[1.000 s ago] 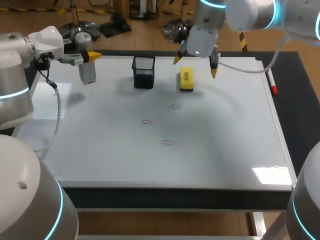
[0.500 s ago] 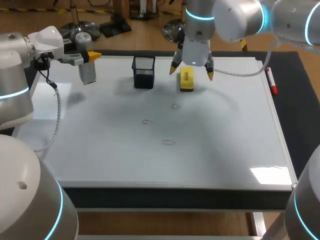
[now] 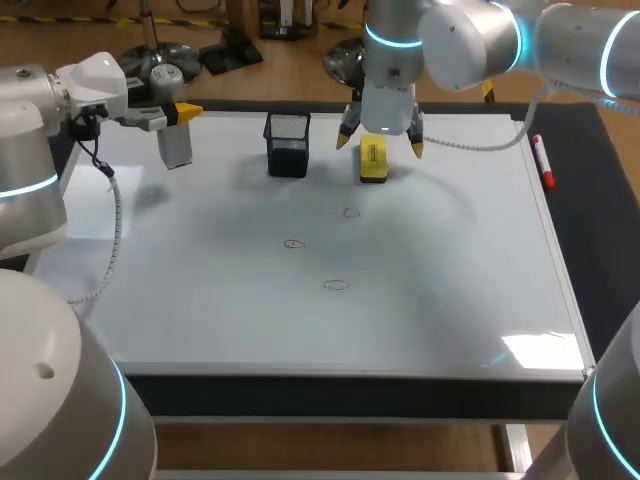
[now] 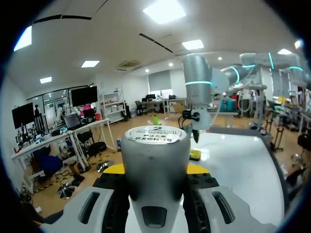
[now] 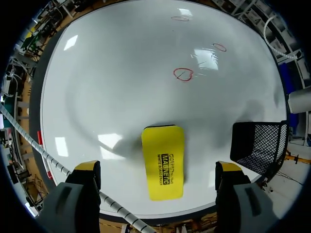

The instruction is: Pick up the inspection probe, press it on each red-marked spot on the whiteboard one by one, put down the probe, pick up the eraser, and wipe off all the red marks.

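Yellow eraser [image 5: 163, 161] lies between the wide-open right jaws, seemingly untouched; left jaws grip the grey probe [image 4: 154, 165].

**Left arm** [image 3: 30, 150]: enters from left side; elbow bent, wrist roughly level. Left gripper [image 3: 185, 112] aimed sideways, toward right arm. Yellow-tipped fingers [image 4: 116, 170] clamped from both sides on upright grey probe [image 4: 154, 155], which is carried clear of surface.

**Right arm** [image 3: 470, 40]: enters from right side, reaches almost to middle along far edge; wrist vertical. Right gripper [image 3: 380, 143] points straight down, low. Fingers [image 5: 87, 172] spread wide, yellow tips level with each other.
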